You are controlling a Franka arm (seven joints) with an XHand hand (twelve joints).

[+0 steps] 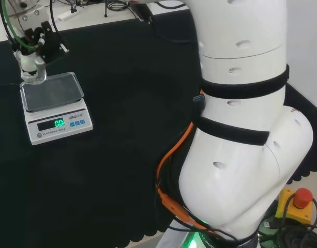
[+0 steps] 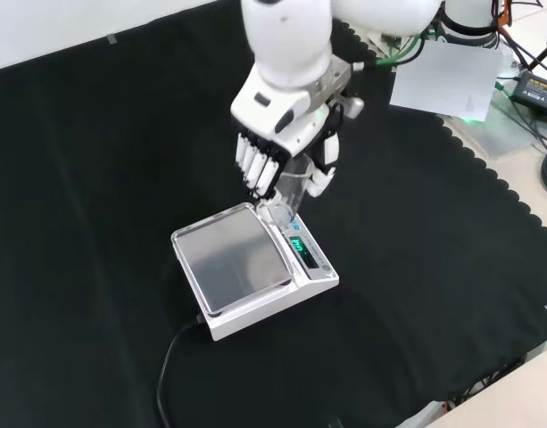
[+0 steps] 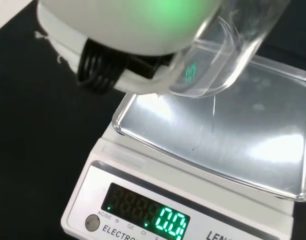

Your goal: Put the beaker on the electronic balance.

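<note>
A black cloth (image 2: 95,178) covers the bench, and the white arm (image 1: 246,129) fills the right half of the head view. In the front view the arm (image 2: 291,36) drops in from the top centre of the frame. The balance (image 2: 255,272) sits at mid-frame in the front view and at the left of the head view (image 1: 55,106); its steel pan (image 3: 232,135) is bare and its green display (image 3: 170,222) is lit. A black cable (image 2: 170,366) trails from the balance toward the lower left of the front view.

The hand (image 2: 277,147) hangs just above the pan's upper right corner in the front view, and at the upper left of the head view (image 1: 34,46). Its fingers (image 2: 255,165) are curled on one side of a clear beaker (image 2: 291,192), with the thumb (image 2: 322,178) on the other, clamping it between them. The beaker is held off the pan, tilted, its base over the pan's edge near the display. In the wrist view the beaker (image 3: 227,55) shows close at the frame's top, above the pan, apart from it.

A red stop button (image 1: 302,199) sits at the lower right of the head view.
</note>
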